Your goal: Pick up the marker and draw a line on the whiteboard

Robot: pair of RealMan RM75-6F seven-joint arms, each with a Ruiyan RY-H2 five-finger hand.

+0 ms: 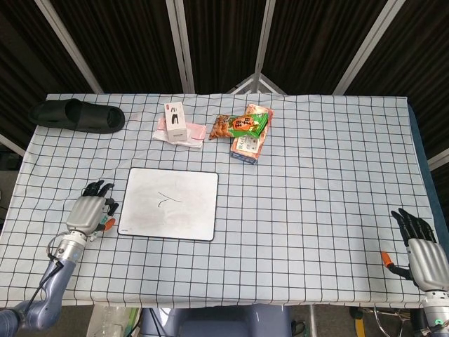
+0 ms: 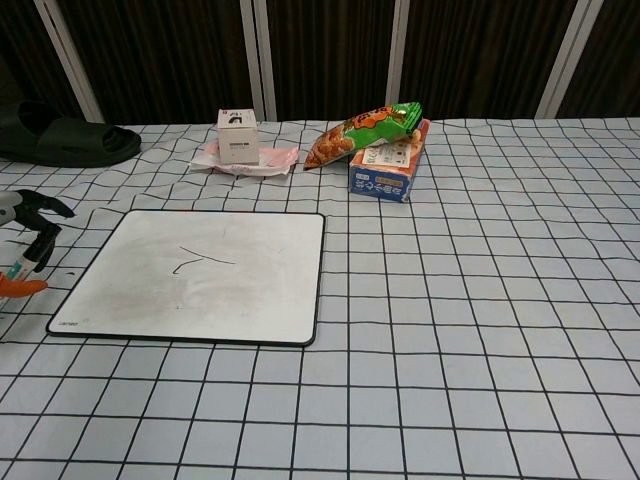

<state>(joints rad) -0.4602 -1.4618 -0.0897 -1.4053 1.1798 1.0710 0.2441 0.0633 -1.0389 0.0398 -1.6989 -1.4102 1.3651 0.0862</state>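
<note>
— What are you seeing, biggest thing first?

— The table [image 1: 316,175] in its checked cloth is filling both views. Next the whiteboard [image 1: 170,203] is lying flat near my left side, carrying a short dark line [image 1: 167,199] around its middle. Beyond it a black slipper [image 1: 76,115] is sitting at the far left corner, and a snack bag [image 1: 240,126] is leaning on a carton [image 1: 250,143], with a small white box [image 1: 175,116] resting on a pink packet [image 1: 184,133] beside them.

— And your hands?

— My left hand [image 1: 88,210] is hanging just off the whiteboard's left edge, fingers curled in around the marker [image 2: 25,262] — the chest view is showing it pinched there, tip pointing down toward the cloth, clear of the board. My right hand [image 1: 421,250] is idling at the table's near right corner, well apart from everything, fingers spread and holding nothing.

— Is the marker touching the cloth?

— I cannot tell.
</note>
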